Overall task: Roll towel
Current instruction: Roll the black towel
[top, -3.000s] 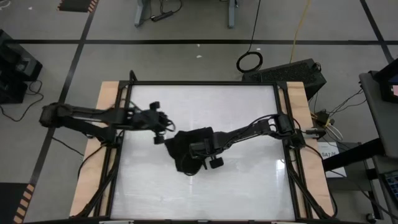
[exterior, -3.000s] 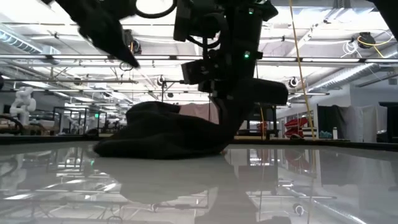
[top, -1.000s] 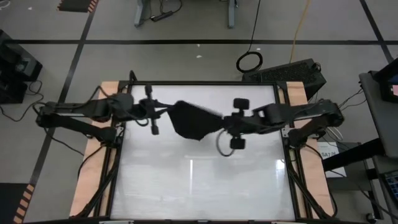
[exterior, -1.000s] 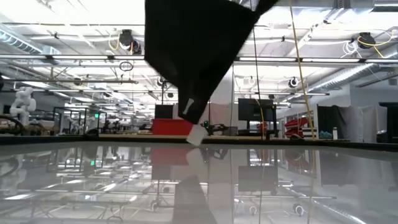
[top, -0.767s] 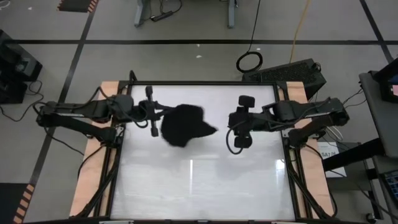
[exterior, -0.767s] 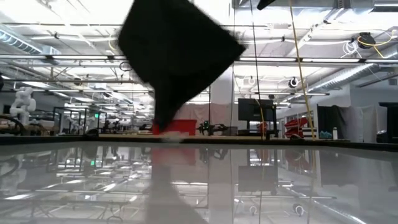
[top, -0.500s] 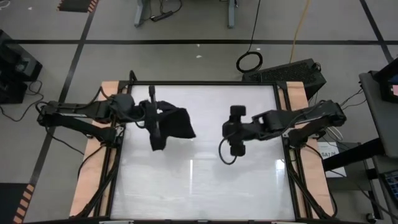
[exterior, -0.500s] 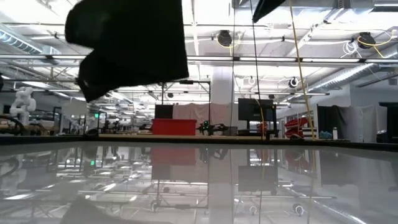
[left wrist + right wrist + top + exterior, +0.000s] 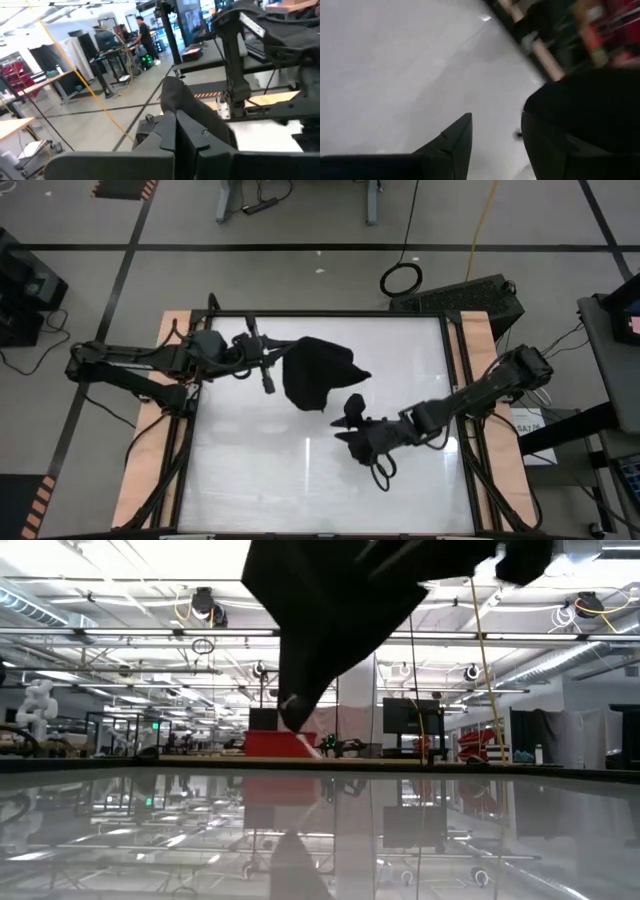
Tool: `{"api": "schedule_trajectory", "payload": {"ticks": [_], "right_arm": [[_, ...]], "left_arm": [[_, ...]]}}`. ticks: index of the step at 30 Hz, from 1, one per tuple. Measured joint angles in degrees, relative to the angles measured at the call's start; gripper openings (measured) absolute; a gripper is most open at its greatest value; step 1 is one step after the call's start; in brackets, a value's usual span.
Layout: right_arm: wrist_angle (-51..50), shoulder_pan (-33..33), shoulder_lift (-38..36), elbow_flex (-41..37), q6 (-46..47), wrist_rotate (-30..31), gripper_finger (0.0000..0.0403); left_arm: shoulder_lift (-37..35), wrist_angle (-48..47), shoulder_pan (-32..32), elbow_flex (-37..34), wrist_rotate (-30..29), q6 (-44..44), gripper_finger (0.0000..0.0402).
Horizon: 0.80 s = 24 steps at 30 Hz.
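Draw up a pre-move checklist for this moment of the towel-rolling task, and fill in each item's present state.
1. Left end effector shut on the towel: ok.
2. Right end effector open and holding nothing: ok; its fingers stand apart over bare tabletop.
3. Towel lying flat on the table, ready to roll: not ok; in the low view it hangs in the air, clear of the surface.
4. Towel spread out: not ok; it hangs bunched from one side.
5. Right end effector close to the towel's free edge: ok; it sits just beside the towel in the high view.
6. White tag's position: cannot tell.
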Motion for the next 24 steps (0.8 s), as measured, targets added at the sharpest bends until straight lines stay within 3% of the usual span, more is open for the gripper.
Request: {"api": "schedule_trajectory", "payload": {"ticks": [5, 9, 15, 20, 24], "right_arm": [[9.8, 0.5, 3.5, -3.0, -6.6, 10.3, 0.0188], [14.5, 0.6, 7.4, -3.0, -12.0, 12.5, 0.0224], [32.1, 0.8, 14.9, -3.0, -26.6, 24.0, 0.025], [47.9, 0.9, 19.9, -3.0, -38.3, 34.6, 0.0235], [53.0, 1.5, 20.7, -3.0, -40.1, 36.5, 0.0165]], "left_arm": [[4.2, 0.3, 0.6, 3.3, 0.0, -2.9, 0.0], [7.9, 0.7, 0.3, 6.7, 1.2, -4.2, 0.0], [12.7, 0.5, -0.3, 12.4, 2.7, -5.9, 0.0], [15.2, 0.3, -1.4, 16.1, 2.8, -5.9, 0.0], [15.6, -0.2, -2.1, 17.2, 3.1, -5.9, 0.0]]}}
